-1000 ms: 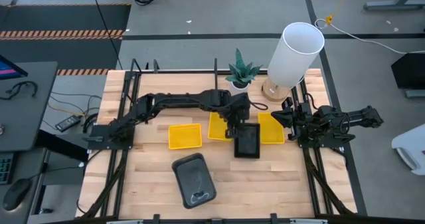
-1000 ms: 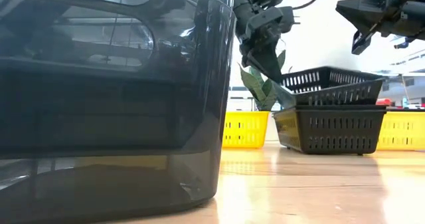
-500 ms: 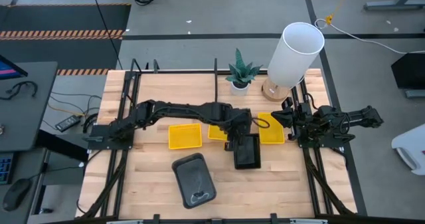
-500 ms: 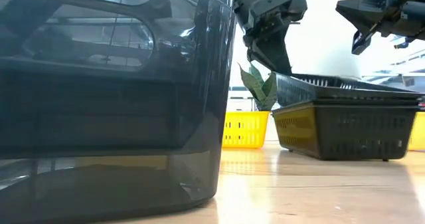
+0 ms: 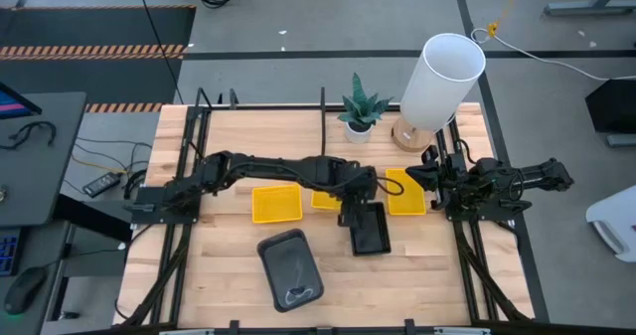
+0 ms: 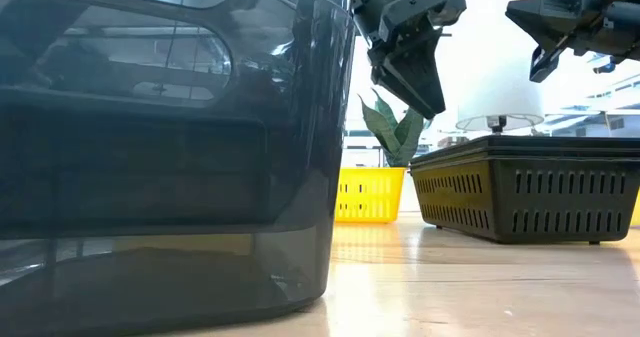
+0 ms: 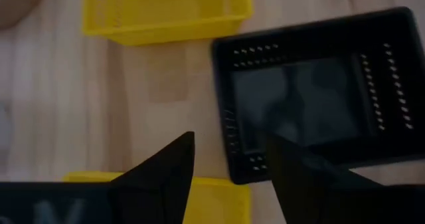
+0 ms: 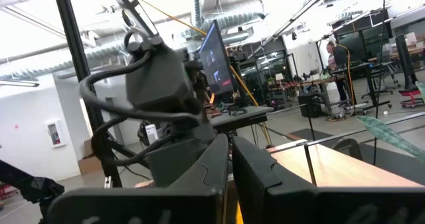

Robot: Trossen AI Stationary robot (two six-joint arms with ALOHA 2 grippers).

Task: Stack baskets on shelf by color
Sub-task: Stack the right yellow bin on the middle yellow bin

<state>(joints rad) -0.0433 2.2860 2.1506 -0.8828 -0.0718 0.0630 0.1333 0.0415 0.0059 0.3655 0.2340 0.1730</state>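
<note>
Left gripper (image 7: 229, 177) hangs open and empty right above the black basket (image 7: 319, 104), which sits flat on the table (image 5: 417, 265) between yellow baskets (image 5: 276, 203). Right gripper (image 5: 429, 181) waits pinched shut by the table's right edge.

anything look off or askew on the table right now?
Mostly tidy. The black basket sits level on the wood in the low view, with the left tool open above it. The dark grey basket lies skewed to the table edge, and the middle yellow basket is partly covered by the left arm.
</note>
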